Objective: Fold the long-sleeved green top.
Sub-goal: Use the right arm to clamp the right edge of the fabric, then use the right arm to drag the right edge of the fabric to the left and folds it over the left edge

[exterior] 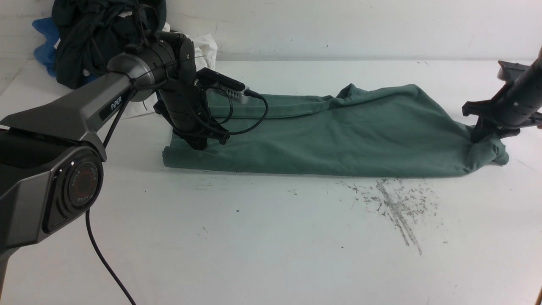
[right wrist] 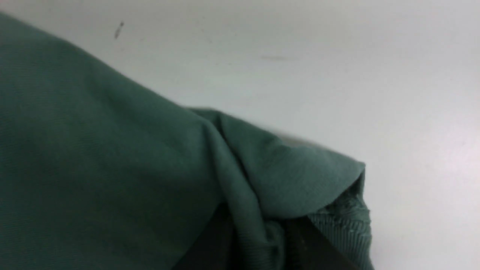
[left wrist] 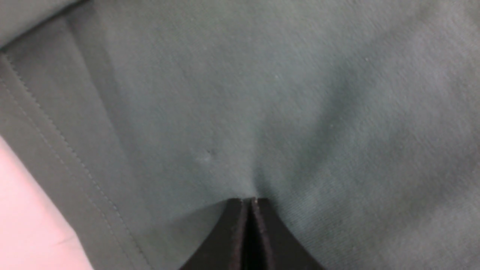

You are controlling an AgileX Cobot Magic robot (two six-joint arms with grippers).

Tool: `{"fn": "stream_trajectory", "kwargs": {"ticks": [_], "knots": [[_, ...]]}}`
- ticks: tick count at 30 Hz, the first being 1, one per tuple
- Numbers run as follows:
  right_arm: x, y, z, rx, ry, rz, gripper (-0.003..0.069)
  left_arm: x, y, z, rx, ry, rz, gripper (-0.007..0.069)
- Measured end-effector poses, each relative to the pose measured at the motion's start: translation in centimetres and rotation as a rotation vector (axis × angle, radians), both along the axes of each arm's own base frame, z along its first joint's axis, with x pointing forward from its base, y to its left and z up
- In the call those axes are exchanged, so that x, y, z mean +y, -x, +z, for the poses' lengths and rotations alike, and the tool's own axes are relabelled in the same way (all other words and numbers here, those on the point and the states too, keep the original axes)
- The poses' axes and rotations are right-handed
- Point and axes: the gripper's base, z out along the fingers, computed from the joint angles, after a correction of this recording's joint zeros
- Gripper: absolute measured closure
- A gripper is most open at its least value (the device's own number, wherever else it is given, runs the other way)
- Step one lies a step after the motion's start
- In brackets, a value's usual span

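Your right tool (right wrist: 249, 228) pinches the long green cotton top (exterior: 338, 135) near the worktop's (exterior: 262, 237) right edge.
Your left tool (left wrist: 251, 202), closed and resting on the cloth, probably anchors the hem.

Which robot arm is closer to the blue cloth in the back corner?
The left arm: it reaches just beside the blue cloth. The right arm is way over on the far right.

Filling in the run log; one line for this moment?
left gripper: shut, resting on green top | right gripper: shut on sleeve end | top: spread, unfolded
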Motion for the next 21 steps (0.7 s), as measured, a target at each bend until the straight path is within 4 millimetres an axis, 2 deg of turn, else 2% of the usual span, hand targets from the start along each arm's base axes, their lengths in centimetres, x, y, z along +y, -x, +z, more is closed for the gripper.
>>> {"fn": "stream_trajectory", "kwargs": {"ticks": [3, 6, 7, 9, 11, 13, 14, 15, 17, 19, 21], "knots": [[-0.2, 0.4, 1.2, 0.005, 0.049, 0.016, 0.0544, 0.0, 0.0, 0.3, -0.003, 0.001, -0.005, 0.0618], [-0.6, 1.2, 4.7, -0.025, 0.160, 0.032, 0.0544, -0.1, 0.6, 1.0, 0.020, 0.009, -0.008, 0.0618], [-0.7, 1.3, 5.2, -0.033, 0.175, 0.031, 0.0544, -0.1, 0.7, 1.0, 0.028, 0.008, -0.008, 0.0618], [-1.6, 2.1, 8.6, -0.077, 0.285, 0.014, 0.0544, 0.0, 1.4, 2.1, 0.053, -0.017, -0.018, 0.0618], [-2.6, 3.1, 11.5, -0.116, 0.363, -0.010, 0.0544, 0.3, 1.8, 4.0, 0.028, -0.027, -0.020, 0.0618], [-3.3, 4.4, 14.7, -0.165, 0.421, -0.035, 0.0544, 0.6, 2.4, 7.4, -0.037, -0.019, -0.025, 0.0618], [-3.4, 4.9, 16.0, -0.188, 0.429, -0.043, 0.0544, 0.7, 2.8, 9.1, -0.070, -0.014, -0.025, 0.0618], [-3.3, 5.1, 16.5, -0.198, 0.431, -0.045, 0.0544, 0.8, 2.9, 9.7, -0.083, -0.011, -0.025, 0.0618], [-2.3, 6.0, 19.0, -0.253, 0.407, -0.038, 0.0544, 1.0, 4.0, 13.2, -0.153, 0.005, -0.024, 0.0618], [-1.0, 6.3, 20.1, -0.285, 0.380, -0.011, 0.0544, 1.2, 4.7, 15.1, -0.192, 0.014, -0.025, 0.0618], [1.8, 6.4, 21.1, -0.324, 0.330, 0.055, 0.0544, 1.3, 5.2, 16.4, -0.216, 0.019, -0.026, 0.0618]]}}
